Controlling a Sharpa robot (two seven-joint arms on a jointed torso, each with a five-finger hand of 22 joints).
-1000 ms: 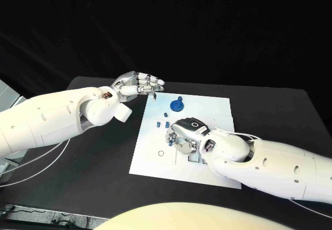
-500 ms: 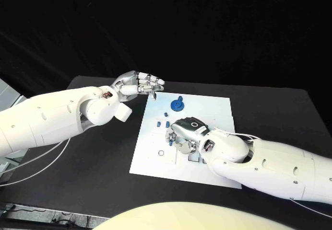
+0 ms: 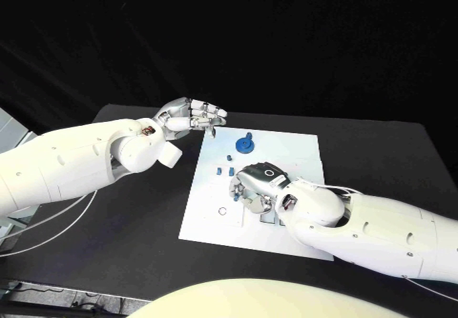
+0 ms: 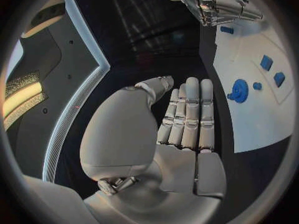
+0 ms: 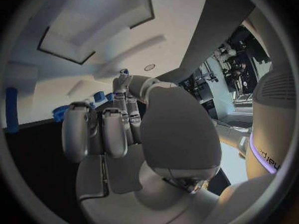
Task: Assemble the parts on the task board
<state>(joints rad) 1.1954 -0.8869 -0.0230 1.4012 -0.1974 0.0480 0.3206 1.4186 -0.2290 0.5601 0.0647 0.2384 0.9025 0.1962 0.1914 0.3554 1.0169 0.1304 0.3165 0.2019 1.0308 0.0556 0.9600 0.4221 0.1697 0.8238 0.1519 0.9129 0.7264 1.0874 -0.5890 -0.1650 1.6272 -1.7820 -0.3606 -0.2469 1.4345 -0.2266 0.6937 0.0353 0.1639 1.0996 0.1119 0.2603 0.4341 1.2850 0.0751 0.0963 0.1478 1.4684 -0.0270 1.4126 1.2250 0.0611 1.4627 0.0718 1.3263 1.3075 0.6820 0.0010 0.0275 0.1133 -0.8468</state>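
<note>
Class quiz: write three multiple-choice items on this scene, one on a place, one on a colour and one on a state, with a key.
1. Where is the robot's right hand?
A. over the flat white task board
B. over bare black table
C. off the table

2. What colour is the round gear-shaped part?
A. grey
B. blue
C. red

3. That round part is:
A. held in the left hand
B. held in the right hand
C. lying on the board, untouched

Key:
1. A, the hand is above the board's middle.
2. B, it shows plainly blue on white.
3. C, both hands are apart from it.
</note>
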